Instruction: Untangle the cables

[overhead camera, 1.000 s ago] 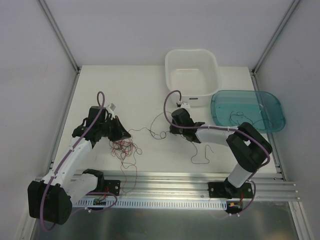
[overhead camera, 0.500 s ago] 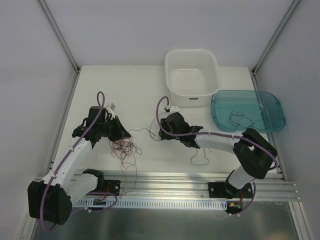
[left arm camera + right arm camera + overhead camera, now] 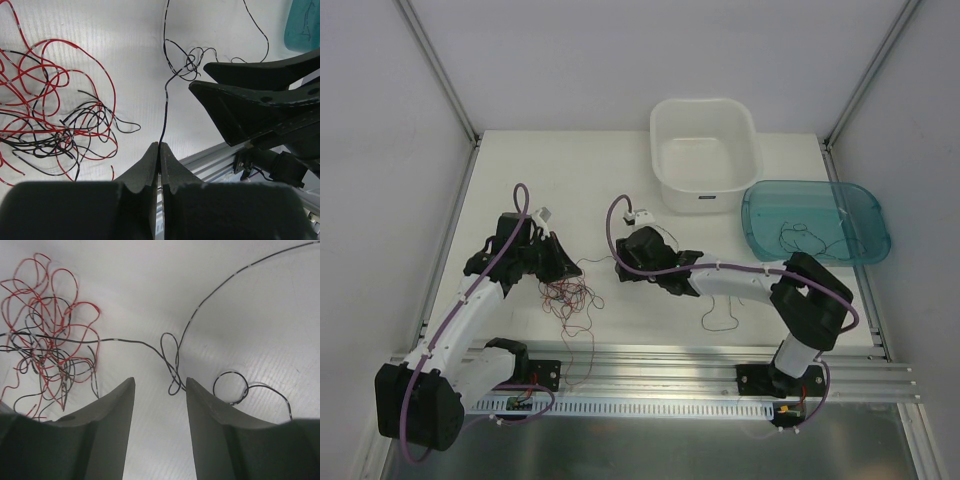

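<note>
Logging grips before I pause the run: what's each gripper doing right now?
Left gripper: shut on a black cable.
Right gripper: open, holding nothing.

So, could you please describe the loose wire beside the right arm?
On the white table, look between the right arm's forearm and the aluminium rail. A thin black wire loop lies there alone, apart from the red-and-black tangle.

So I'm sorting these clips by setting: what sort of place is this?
Probably a robotics lab test cell: plain white walls enclosing a white table, a left arm and right arm bolted to an aluminium rail, plus a white tub and teal tray.
</note>
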